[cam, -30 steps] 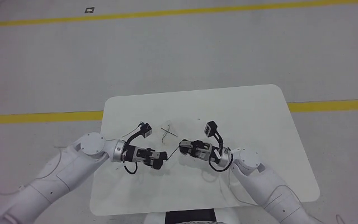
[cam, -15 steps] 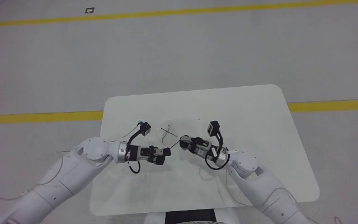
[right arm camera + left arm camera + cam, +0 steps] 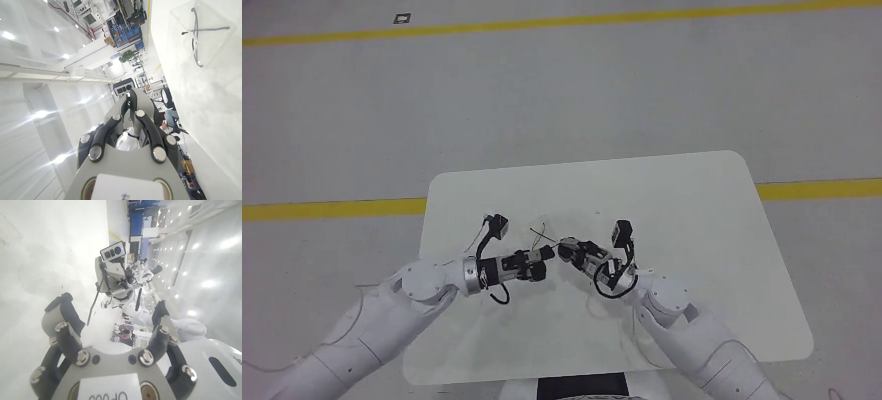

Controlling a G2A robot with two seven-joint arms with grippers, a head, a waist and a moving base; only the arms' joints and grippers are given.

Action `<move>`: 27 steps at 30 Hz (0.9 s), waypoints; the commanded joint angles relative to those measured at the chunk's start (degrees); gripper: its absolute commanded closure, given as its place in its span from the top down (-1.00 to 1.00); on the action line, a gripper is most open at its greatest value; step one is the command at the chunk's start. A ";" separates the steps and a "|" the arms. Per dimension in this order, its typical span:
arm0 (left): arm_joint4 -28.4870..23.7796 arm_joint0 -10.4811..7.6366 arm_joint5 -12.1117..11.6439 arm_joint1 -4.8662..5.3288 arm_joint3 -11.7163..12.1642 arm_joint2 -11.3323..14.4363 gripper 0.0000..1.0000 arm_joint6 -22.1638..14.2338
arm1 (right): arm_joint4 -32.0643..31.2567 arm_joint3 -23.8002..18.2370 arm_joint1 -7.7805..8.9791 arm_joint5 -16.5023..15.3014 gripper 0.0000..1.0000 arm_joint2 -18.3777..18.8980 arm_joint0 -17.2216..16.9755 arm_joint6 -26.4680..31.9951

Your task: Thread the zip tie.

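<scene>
My right gripper [image 3: 563, 249] is shut on a black zip tie [image 3: 93, 307], held just above the white table [image 3: 692, 200] near its middle. In the left wrist view the tie's free strap slants out of the right gripper [image 3: 105, 283] toward the space between my own fingers. My left gripper [image 3: 540, 262] faces the right one at close range and stands open [image 3: 111, 306], with nothing between its black pads; the strap's tip is just short of them. The right wrist view has its fingers [image 3: 139, 100] pressed together.
A clear shallow tray [image 3: 223, 43] holding a few spare black zip ties [image 3: 195, 34] lies on the table just beyond the two grippers, and is seen from above as crossed ties [image 3: 540, 234]. The table's rounded edges run beneath both arms.
The two grippers have closed in on each other: the left one moved right, the right one moved left and slightly toward the tray. The gap between them has shrunk to almost nothing.
</scene>
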 commanded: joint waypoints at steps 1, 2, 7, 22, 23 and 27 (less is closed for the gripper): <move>0.05 -0.04 0.00 0.02 0.01 0.04 1.00 0.00 | -0.06 0.01 0.01 -0.03 -1.00 0.01 0.00 0.05; 0.05 -0.04 0.00 0.02 0.01 0.04 1.00 0.00 | -0.06 0.01 0.01 -0.03 -1.00 0.01 0.00 0.05; 0.52 0.38 0.00 -0.30 0.24 -0.21 1.00 1.47 | -3.06 -1.38 -0.02 0.93 -1.00 -0.38 0.17 -1.27; -1.11 4.96 0.00 -1.93 -0.15 -5.00 1.00 3.78 | -2.39 -2.85 -0.51 2.40 -1.00 -0.75 -1.27 -4.29; -1.11 4.96 0.00 -1.93 -0.15 -5.00 1.00 3.78 | -2.39 -2.85 -0.51 2.40 -1.00 -0.75 -1.27 -4.29; 0.05 5.45 0.53 -2.11 -0.73 -5.11 1.00 5.34 | -2.67 -3.24 -0.66 2.36 -1.00 -0.84 -1.75 -5.00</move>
